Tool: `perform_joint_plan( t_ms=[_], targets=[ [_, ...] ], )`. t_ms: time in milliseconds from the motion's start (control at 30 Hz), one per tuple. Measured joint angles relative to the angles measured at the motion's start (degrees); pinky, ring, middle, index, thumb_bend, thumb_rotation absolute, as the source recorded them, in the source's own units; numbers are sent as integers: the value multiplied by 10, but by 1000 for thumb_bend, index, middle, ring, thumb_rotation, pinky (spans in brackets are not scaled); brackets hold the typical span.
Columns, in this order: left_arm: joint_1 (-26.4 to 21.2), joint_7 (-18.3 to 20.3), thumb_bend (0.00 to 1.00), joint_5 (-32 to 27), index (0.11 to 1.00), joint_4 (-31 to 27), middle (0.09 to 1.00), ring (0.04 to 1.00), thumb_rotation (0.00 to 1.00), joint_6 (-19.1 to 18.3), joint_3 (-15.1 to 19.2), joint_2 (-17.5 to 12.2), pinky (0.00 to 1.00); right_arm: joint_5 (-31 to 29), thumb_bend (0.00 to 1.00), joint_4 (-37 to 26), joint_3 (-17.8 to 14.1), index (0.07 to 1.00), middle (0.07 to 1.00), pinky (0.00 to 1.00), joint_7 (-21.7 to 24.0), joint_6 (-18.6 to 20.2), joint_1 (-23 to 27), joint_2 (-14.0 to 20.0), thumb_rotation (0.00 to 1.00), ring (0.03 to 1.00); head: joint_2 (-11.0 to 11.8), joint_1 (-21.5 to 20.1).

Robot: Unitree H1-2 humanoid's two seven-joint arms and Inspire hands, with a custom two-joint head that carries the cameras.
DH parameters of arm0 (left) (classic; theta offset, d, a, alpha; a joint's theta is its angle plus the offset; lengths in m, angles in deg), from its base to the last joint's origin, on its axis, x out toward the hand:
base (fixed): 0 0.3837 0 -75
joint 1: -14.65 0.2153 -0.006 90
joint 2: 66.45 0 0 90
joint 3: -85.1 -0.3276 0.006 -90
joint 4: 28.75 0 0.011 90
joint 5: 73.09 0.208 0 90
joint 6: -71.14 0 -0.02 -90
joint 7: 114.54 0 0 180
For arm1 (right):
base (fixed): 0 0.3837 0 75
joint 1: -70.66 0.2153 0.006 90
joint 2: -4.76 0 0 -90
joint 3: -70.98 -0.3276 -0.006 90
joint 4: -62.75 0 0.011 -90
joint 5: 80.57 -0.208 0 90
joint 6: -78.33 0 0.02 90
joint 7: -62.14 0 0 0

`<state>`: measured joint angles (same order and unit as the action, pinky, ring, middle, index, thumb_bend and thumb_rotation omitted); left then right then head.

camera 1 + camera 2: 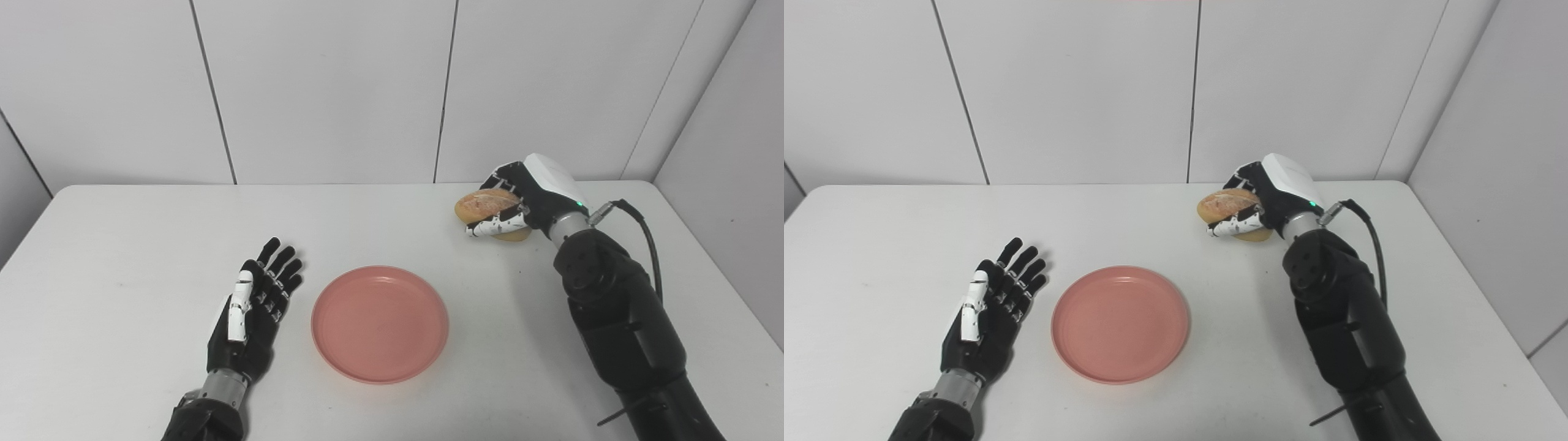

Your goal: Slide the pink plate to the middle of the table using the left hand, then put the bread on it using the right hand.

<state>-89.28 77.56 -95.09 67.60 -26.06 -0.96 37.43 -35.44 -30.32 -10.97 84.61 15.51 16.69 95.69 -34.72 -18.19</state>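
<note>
A white counter [122, 257] stood against pale panelled walls [331, 86]. The pink plate [380, 323] lay near the middle, at three o'clock of the left hand [252, 318], which rested open, palm up. At two o'clock, the right hand [520, 199] clasped the bread roll [487, 205], its long axis running left-right.

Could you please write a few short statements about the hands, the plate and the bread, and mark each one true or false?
1. The right hand is closed around the bread. True.
2. The bread lies on the pink plate. False: the plate holds nothing, and the bread is off to its far right.
3. The left hand rests open beside the plate. True.
4. The left hand grips the plate's rim. False: it lies apart from the plate, on the white table.
</note>
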Motion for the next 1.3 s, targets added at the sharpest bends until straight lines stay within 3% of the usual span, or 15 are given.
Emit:
perform_joint_plan(
  t_ms=[100, 233, 333, 533, 767, 1300],
  targets=[
    [1, -8, 387, 8, 916, -6, 922, 921, 1000, 0, -1, 4, 949, 5, 543, -13, 13, 548, 460, 332, 10, 0, 0, -14, 171, 394, -1, 14],
    [6, -12, 387, 10, 916, -12, 925, 923, 1000, -2, -5, 14, 947, 9, 543, -23, 35, 490, 438, 307, 18, 0, 0, -34, 157, 372, -3, 33],
    [7, -17, 397, 12, 915, -16, 924, 921, 1000, -3, -8, 18, 946, 10, 545, -26, 60, 538, 462, 337, 20, 0, 0, -45, 159, 401, -5, 46],
    [8, -28, 401, 29, 905, -19, 916, 911, 1000, -3, -18, 23, 928, 8, 545, -25, 95, 537, 453, 313, 19, 0, 0, -65, 150, 385, -10, 67],
    [10, -42, 402, 41, 906, -23, 915, 908, 1000, -3, -25, 35, 920, 3, 553, -17, 124, 556, 482, 334, 19, 0, 0, -79, 199, 404, -17, 90],
    [13, -54, 420, 54, 897, -38, 902, 896, 1000, -22, -31, 43, 904, 1, 559, 9, 191, 573, 476, 294, 11, -16, -28, -89, 120, 382, -27, 128]
  ],
)
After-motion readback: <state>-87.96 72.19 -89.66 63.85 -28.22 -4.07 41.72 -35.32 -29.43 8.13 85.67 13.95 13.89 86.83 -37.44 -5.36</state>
